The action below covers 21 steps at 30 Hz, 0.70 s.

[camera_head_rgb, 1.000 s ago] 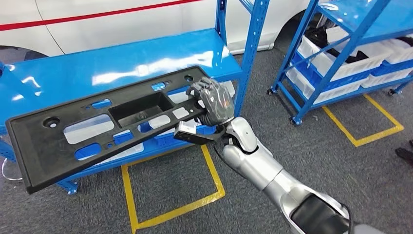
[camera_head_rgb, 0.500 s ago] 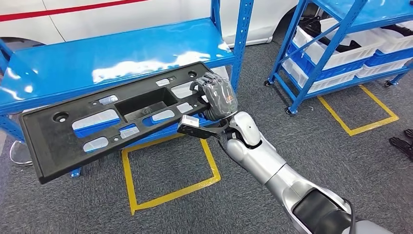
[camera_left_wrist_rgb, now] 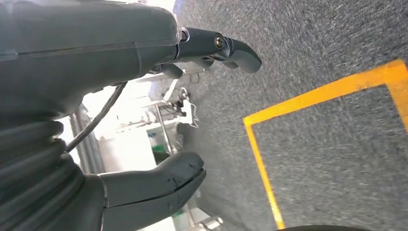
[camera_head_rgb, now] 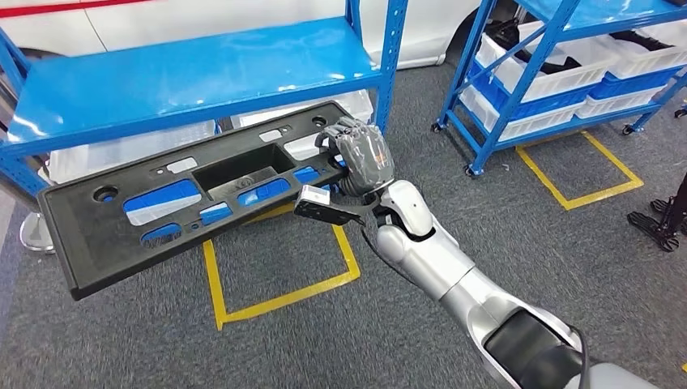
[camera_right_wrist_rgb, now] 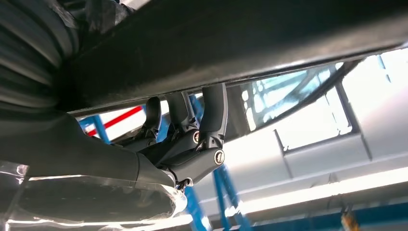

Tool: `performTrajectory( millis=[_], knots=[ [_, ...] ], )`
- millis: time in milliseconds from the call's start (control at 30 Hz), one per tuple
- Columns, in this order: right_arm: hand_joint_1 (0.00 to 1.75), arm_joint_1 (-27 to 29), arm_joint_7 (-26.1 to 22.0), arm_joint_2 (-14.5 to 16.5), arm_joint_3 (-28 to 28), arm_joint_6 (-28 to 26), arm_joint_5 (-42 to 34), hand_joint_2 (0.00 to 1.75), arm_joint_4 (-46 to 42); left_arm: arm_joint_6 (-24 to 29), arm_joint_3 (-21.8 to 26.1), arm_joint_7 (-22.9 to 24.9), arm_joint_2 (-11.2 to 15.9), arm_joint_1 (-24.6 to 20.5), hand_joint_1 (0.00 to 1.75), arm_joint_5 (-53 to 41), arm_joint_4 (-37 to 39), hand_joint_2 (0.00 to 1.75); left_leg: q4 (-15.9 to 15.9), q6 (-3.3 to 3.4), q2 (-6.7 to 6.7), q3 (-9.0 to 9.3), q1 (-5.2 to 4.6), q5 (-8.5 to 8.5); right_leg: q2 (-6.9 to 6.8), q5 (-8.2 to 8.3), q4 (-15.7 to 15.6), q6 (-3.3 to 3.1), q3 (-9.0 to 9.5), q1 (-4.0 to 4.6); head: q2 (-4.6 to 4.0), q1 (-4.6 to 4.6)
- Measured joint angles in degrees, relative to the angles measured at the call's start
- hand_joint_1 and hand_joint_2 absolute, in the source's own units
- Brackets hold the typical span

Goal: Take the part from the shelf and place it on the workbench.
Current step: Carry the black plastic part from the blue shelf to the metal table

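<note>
While the right hand [camera_head_rgb: 362, 160] grips the right end of the long black part [camera_head_rgb: 194, 194], its fingers [camera_right_wrist_rgb: 211, 120] are curled around the part's edge. The part hangs tilted in the air, in front of the blue shelf [camera_head_rgb: 186, 73] and above the grey floor with yellow tape lines [camera_head_rgb: 279, 296], its left end nearer and lower. The left hand [camera_left_wrist_rgb: 120, 115] holds nothing, thumb and fingers apart. A second blue rack with white bins [camera_head_rgb: 559, 77] stands far right.

Right hand [camera_right_wrist_rgb: 159, 149] grips black part [camera_right_wrist_rgb: 231, 43], fingers [camera_right_wrist_rgb: 214, 110] hooked over its edge; blue shelf post [camera_right_wrist_rgb: 223, 192] behind.
</note>
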Motion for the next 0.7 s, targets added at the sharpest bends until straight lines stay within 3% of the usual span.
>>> performTrajectory(
  millis=[33, 100, 133, 167, 233, 267, 300, 333, 400, 467, 500, 533, 600, 633, 700],
  knots=[
    [1.75, -0.15, 0.00, 0.01, 0.00, 0.04, -0.10, 1.75, 0.06, -0.01, 0.00, 0.00, 0.00, 0.02, 0.00, 0.00, 0.00, 1.75, -0.12, -0.36, 0.00, -0.13, -0.05, 0.59, 0.03, -0.58, -1.41, -0.34, 0.64, 0.22, 0.01, -0.01],
    [1.75, -0.29, 0.00, 0.02, 0.00, 0.15, -0.25, 1.75, 0.26, 0.00, -0.01, 0.01, 0.06, 0.18, 0.00, 0.01, 0.04, 1.75, -0.34, -1.11, -0.12, -0.46, 0.05, 1.13, -0.17, 0.44, -1.73, -1.21, -0.17, 0.13, -0.01, -0.01],
    [1.75, -0.35, 0.00, 0.05, 0.01, 0.21, -0.27, 1.75, 0.35, 0.01, -0.01, 0.02, 0.10, 0.25, 0.00, 0.01, 0.07, 1.75, 0.35, -1.43, -0.19, -0.94, 0.12, -0.06, -0.31, 1.20, -1.81, -1.75, -0.80, 0.03, -0.01, -0.05],
    [1.75, -0.39, 0.00, 0.11, 0.01, 0.28, -0.27, 1.75, 0.44, 0.01, -0.01, 0.04, 0.14, 0.34, 0.00, 0.02, 0.10, 1.75, 2.07, -1.70, -0.25, -1.64, 0.19, -2.40, -0.45, 2.03, -1.95, -2.22, -1.59, -0.11, -0.01, -0.08],
    [1.75, -0.38, 0.00, 0.25, 0.01, 0.40, -0.26, 1.75, 0.56, -0.02, -0.01, 0.06, 0.16, 0.38, 0.00, 0.14, 0.11, 1.75, 8.56, -2.07, -0.24, -3.26, 0.30, -8.61, -0.52, 3.60, -1.91, -2.76, -3.46, -0.06, -0.01, -0.14],
    [1.75, -0.31, 0.00, 0.30, 0.01, 0.48, -0.26, 1.75, 0.59, -0.04, -0.01, 0.07, 0.15, 0.40, 0.00, 0.23, 0.11, 1.75, 12.18, -2.22, -0.23, -3.76, 0.31, -10.48, -0.52, 4.38, -1.83, -2.80, -4.51, 0.00, 0.00, -0.13],
    [1.75, -0.25, 0.00, 0.32, 0.01, 0.55, -0.26, 1.75, 0.61, -0.05, -0.01, 0.07, 0.16, 0.39, 0.00, 0.32, 0.11, 1.75, 14.92, -2.32, -0.23, -3.79, 0.30, -10.98, -0.54, 5.12, -1.72, -2.76, -5.54, 0.05, -0.01, -0.13],
    [1.75, -0.20, 0.00, 0.33, 0.01, 0.63, -0.26, 1.75, 0.62, -0.05, -0.01, 0.07, 0.16, 0.35, 0.00, 0.38, 0.11, 1.75, 16.12, -2.34, -0.23, -3.01, 0.30, -10.15, -0.57, 5.83, -1.57, -2.67, -6.61, 0.09, 0.00, -0.14],
    [1.75, -0.12, 0.00, 0.34, 0.01, 0.70, -0.26, 1.75, 0.62, -0.05, -0.01, 0.07, 0.18, 0.28, 0.00, 0.43, 0.11, 1.75, 12.77, -1.99, -0.25, 1.38, 0.27, -7.42, -0.61, 7.08, -1.16, -2.39, -8.52, 0.10, -0.01, -0.14],
    [1.75, -0.11, 0.02, 0.34, 0.01, 0.71, -0.26, 1.75, 0.58, -0.04, -0.01, 0.07, 0.26, 0.19, 0.00, 0.45, 0.11, 1.75, 4.38, -1.33, -0.28, 7.89, 0.01, -8.04, -0.66, 8.22, -0.80, -1.89, -9.85, 0.20, -0.01, -0.14],
    [1.75, -0.12, 0.03, 0.34, 0.01, 0.72, -0.26, 1.75, 0.57, -0.04, -0.01, 0.07, 0.30, 0.16, 0.00, 0.47, 0.11, 1.75, 1.11, -1.02, -0.30, 9.96, -0.16, -8.95, -0.73, 8.80, -0.84, -1.59, -10.13, 0.19, -0.01, -0.13],
    [1.75, -0.11, 0.03, 0.35, 0.01, 0.73, -0.26, 1.75, 0.57, -0.03, -0.01, 0.06, 0.33, 0.13, 0.00, 0.49, 0.11, 1.75, -0.97, -0.75, -0.30, 10.98, -0.34, -9.64, -0.80, 9.43, -1.05, -1.23, -10.26, 0.16, -0.01, -0.13],
    [1.75, -0.05, 0.03, 0.36, 0.01, 0.77, -0.26, 1.75, 0.61, -0.04, -0.01, 0.07, 0.33, 0.13, 0.00, 0.53, 0.11, 1.75, -1.87, -0.09, -0.18, 10.50, -0.29, -8.69, -0.75, 10.36, -1.62, -0.53, -10.41, 0.06, 0.00, -0.12],
    [1.75, -0.02, 0.02, 0.35, 0.01, 0.80, -0.26, 1.75, 0.63, -0.05, 0.00, 0.07, 0.32, 0.09, 0.00, 0.54, 0.11, 1.75, -2.13, 0.40, -0.06, 10.09, -0.16, -7.91, -0.58, 9.45, -1.18, -0.25, -10.76, 0.03, 0.01, -0.08],
    [1.75, 0.01, 0.02, 0.35, 0.01, 0.85, -0.26, 1.75, 0.68, -0.06, 0.01, 0.10, 0.31, 0.07, 0.00, 0.55, 0.11, 1.75, -2.47, 1.19, 0.22, 8.87, 0.09, -6.27, -0.22, 4.43, 2.87, 0.13, -12.08, -0.10, 0.00, -0.02]
  ],
)
